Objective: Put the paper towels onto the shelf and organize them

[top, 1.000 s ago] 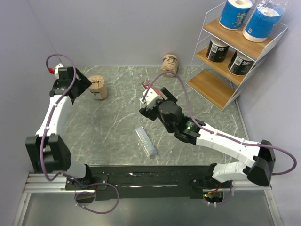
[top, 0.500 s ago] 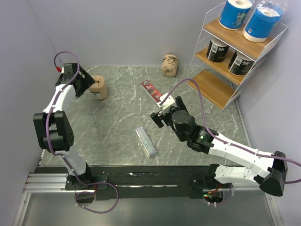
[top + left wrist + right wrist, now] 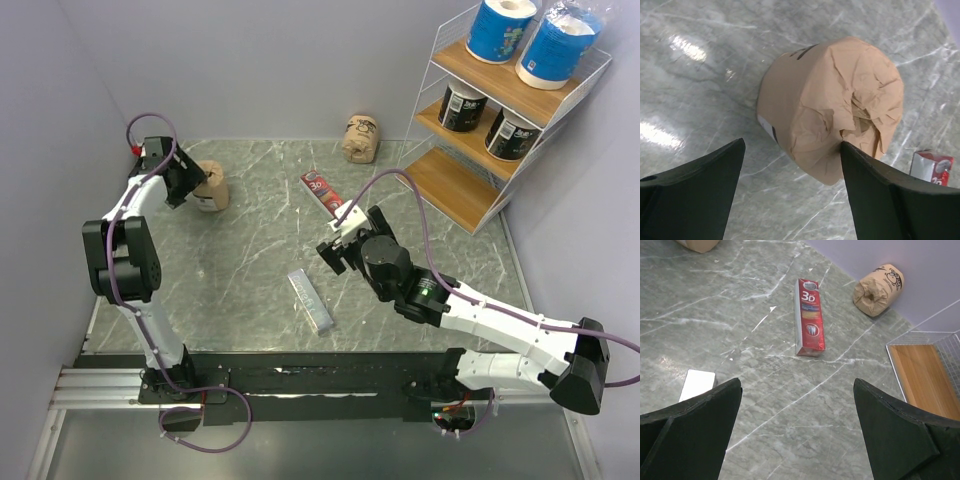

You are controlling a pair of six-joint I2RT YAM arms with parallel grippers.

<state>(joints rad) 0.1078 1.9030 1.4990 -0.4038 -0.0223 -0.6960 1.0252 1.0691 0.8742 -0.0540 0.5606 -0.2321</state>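
At far left, L gripper (image 3: 791,146) spread wide facing tan roll (image 3: 832,107)

The left arm stretches far back, left gripper (image 3: 186,181) (image 3: 791,144) jaws spread wide. The right arm reaches toward centre, right gripper (image 3: 335,250) (image 3: 797,382) jaws likewise apart.

Top edge of the overhead view clips both blue rolls (image 3: 503,28) on the shelf (image 3: 450,185), upper right. On my right wrist feed, one tan roll (image 3: 699,244) is a sliver at upper left, the grey bar (image 3: 697,384) half hidden lower left. Left wrist: red packet (image 3: 934,167) cut off lower right.
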